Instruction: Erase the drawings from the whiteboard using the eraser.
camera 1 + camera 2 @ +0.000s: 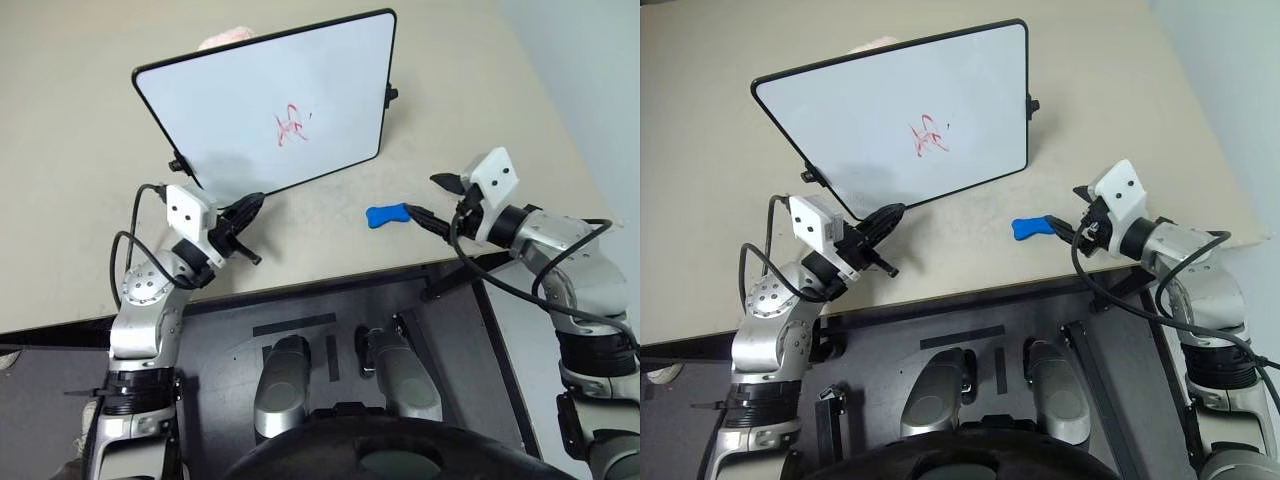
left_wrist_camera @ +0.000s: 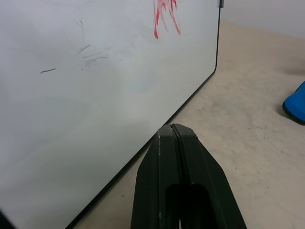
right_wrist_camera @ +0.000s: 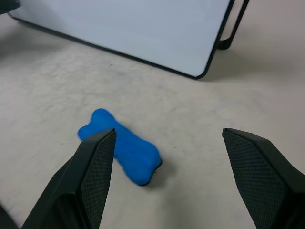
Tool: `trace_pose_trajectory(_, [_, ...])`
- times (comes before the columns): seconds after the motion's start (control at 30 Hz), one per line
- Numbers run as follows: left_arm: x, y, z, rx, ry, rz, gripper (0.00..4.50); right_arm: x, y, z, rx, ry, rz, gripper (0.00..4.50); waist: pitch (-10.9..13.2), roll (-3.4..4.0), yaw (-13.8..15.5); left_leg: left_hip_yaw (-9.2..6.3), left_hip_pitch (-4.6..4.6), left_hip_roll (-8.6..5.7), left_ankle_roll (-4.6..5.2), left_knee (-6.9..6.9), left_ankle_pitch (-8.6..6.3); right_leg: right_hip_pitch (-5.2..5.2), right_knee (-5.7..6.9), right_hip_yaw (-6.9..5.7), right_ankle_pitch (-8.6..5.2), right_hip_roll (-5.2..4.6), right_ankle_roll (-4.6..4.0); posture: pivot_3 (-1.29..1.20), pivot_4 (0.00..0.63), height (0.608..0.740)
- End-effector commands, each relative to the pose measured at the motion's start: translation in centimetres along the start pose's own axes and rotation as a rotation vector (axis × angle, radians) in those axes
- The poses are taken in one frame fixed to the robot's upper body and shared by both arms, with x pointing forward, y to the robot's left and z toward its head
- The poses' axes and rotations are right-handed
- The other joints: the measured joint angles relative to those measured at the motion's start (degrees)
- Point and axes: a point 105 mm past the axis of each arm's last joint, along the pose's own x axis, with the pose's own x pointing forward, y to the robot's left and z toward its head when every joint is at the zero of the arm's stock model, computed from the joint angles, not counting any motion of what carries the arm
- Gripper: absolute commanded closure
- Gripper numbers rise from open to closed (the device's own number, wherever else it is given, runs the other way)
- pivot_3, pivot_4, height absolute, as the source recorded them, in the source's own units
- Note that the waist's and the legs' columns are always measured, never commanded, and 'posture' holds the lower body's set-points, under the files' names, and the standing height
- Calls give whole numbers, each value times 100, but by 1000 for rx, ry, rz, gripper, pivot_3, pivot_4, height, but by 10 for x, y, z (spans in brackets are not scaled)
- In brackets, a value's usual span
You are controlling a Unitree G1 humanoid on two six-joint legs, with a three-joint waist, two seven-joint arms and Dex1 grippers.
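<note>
The eraser (image 3: 125, 147) is lying on the worktop (image 1: 80, 220) just ahead of the right gripper (image 3: 167, 157), jaws gaping; left gripper (image 2: 175, 136) jaws are pressing together.

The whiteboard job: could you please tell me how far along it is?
Nothing is erased yet: the red drawings remain on the whiteboard. In hand: the open right gripper is at the blue eraser on the table, not gripping it. The shut left gripper is by the board's lower edge. Left: grasp, wipe.
</note>
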Motion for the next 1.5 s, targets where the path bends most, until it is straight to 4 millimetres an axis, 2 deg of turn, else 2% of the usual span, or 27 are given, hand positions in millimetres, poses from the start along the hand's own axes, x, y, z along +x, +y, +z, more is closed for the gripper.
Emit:
trace_pose_trajectory(0.03, [-2,2,13,26,-40,-6,4500,-7,1,16,-36,-46,14,722,0,0,0,0,0,0,0,0,0,0,0,0,0,0,0,0,150,740])
trace_pose_trajectory(0.17, [-2,4,10,24,-35,4,4500,-3,-3,11,-34,-36,-11,722,0,0,0,0,0,0,0,0,0,0,0,0,1,0,-1,0,150,740])
trace_pose_trajectory(0.4, [0,1,15,34,-47,-10,4500,0,-4,17,-62,-49,6,722,0,0,-1,0,0,0,0,0,0,-1,0,0,5,0,-8,0,150,740])
trace_pose_trajectory(0.6, [-4,3,23,40,-81,11,4500,-3,-9,32,-90,-105,-4,722,0,0,-1,0,0,0,0,0,0,-2,0,0,10,0,-16,0,150,740])
trace_pose_trajectory(0.87, [-10,6,28,51,-98,46,4500,-2,-9,32,-99,-116,13,722,0,0,-1,0,-1,0,0,-1,0,-1,0,0,9,0,-15,0,150,740])
trace_pose_trajectory(0.97, [-12,1,29,47,-102,33,4500,0,-10,32,-103,-119,5,722,0,0,-3,0,1,0,1,0,0,-1,0,0,7,0,-12,0,150,740])
trace_pose_trajectory(1.2, [-11,-5,39,43,-157,29,4500,0,-8,33,-126,-115,17,722,0,0,-2,0,0,0,0,0,0,-1,0,1,9,0,-15,0,150,740])
trace_pose_trajectory(1.5, [-10,-5,46,48,-202,31,4500,6,8,38,-218,-74,142,722,0,0,-4,0,1,0,1,1,0,0,1,0,4,0,-7,0,150,740])
